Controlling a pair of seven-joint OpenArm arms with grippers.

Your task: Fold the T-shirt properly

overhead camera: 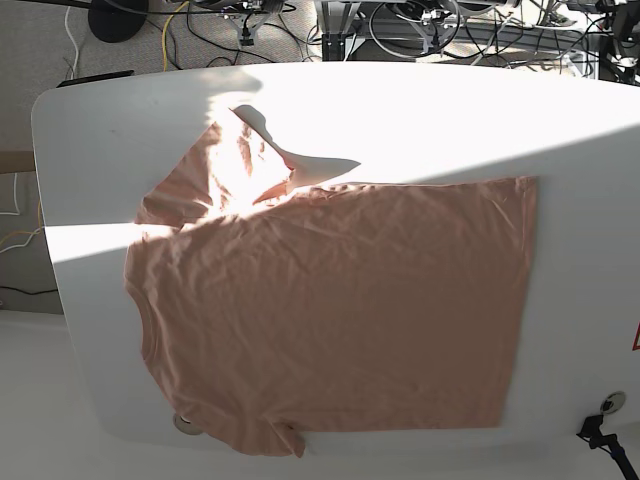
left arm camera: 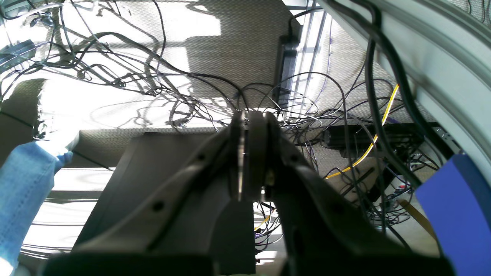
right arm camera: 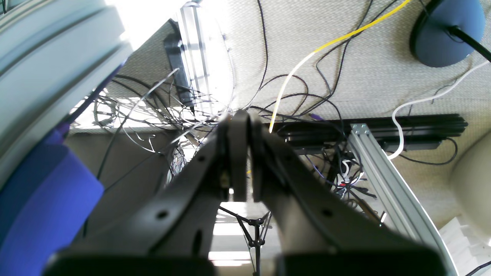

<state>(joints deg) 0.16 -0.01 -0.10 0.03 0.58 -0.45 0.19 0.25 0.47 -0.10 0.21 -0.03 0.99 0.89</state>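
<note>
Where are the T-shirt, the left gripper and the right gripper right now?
T-shirt (overhead camera: 340, 310): base view, middle of the body, flat on the table.
Left gripper (left arm camera: 251, 115): left wrist view, fingertips together.
Right gripper (right arm camera: 239, 115): right wrist view, fingertips together.

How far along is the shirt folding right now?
Barely begun. The T-shirt lies spread flat on the white table, with one sleeve out and the other tucked at the near edge. No proper fold is made. Nothing is in hand: the left pincer and right pincer are shut, off the table. All folds remain.
</note>
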